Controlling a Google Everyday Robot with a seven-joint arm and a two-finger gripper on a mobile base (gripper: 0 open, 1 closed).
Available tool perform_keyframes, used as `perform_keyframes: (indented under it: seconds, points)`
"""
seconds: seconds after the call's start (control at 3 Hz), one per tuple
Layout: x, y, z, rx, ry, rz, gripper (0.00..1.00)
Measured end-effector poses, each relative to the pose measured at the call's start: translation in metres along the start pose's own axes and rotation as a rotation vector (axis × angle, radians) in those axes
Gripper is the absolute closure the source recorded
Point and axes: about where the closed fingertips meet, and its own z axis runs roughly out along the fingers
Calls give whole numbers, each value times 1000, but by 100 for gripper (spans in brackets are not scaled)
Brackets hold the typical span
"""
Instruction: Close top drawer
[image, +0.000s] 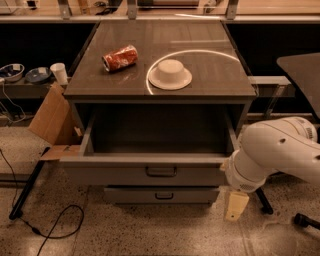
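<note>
The top drawer (115, 173) of the grey cabinet stands partly open. Its flat grey front carries a small dark centre handle (161, 171), and its inside (160, 136) looks empty. A shorter drawer front (195, 195) shows shut below it. My white arm (275, 150) reaches in from the right, with its rounded joint beside the drawer's right front corner. My gripper is in view. It hangs below the arm's end.
On the cabinet top (215, 75) lie a red can (120, 58) and a white upturned bowl (170, 74). Cardboard (50, 117) leans at the left. A cup (59, 73) and dishes (11, 71) sit on a left shelf. A cable (55, 225) lies on the floor, and a dark table (302, 70) stands at the right.
</note>
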Motion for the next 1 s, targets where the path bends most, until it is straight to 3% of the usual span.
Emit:
perform_keyframes:
  seconds: [0.33,0.67,1.0]
  points:
    - [-14,-18,-9,13,17,-39,0]
    - [-10,-22,-14,16,10,-25,0]
    - [-6,-24,-17,18,-5,-12,19]
